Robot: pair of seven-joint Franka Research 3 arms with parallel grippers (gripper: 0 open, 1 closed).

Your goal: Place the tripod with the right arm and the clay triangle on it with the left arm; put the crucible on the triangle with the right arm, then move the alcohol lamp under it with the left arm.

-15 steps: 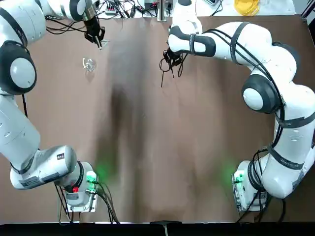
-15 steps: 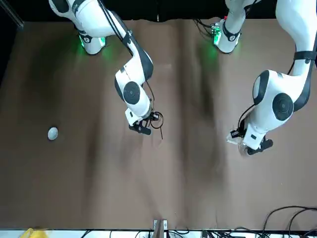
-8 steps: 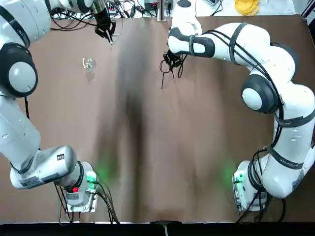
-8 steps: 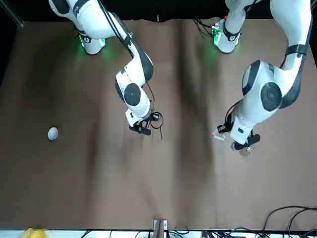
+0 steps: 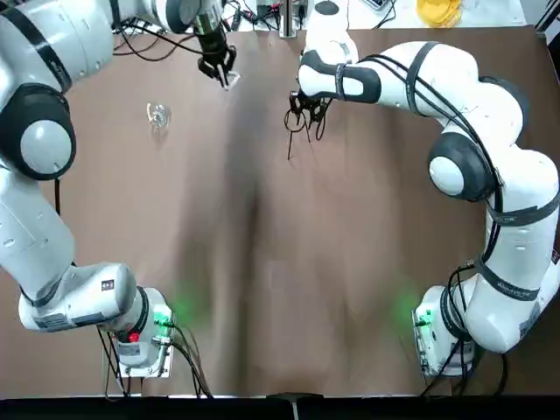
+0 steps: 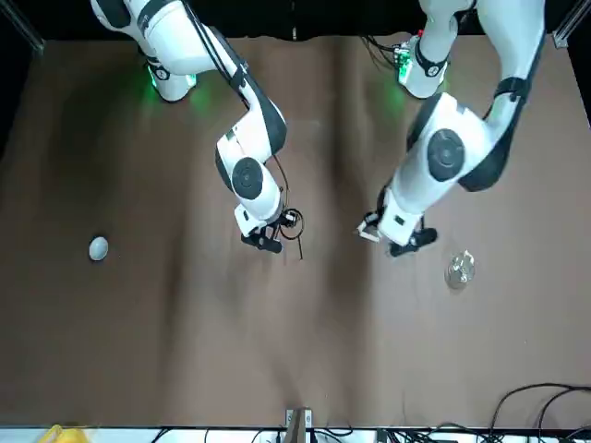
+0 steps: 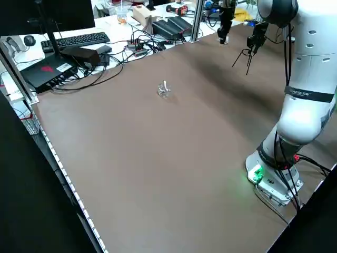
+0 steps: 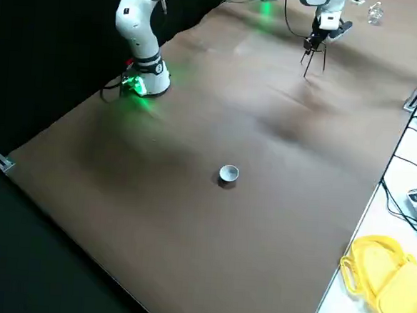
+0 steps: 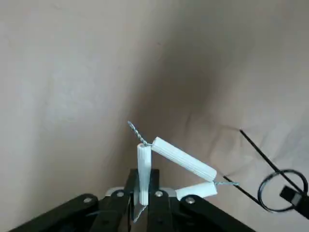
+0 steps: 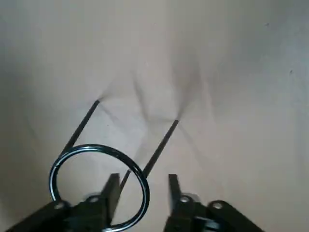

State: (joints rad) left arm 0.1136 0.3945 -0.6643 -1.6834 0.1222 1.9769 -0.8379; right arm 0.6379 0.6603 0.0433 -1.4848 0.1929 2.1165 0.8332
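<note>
Tripod [image 10: 96,148] stands upright, legs down, its ring beside one of the parted fingers of the downturned right gripper [image 10: 144,179]. Nearby, the left gripper [image 9: 141,175] points down, pinching one clay triangle [image 9: 183,159] tube; the far corner juts tripod-ward.

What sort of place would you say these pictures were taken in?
Probably a robotics lab or test workspace: two robot arms are mounted at a brown-covered table, while a neighbouring desk holds a keyboard, a monitor and tangled cables.
</note>
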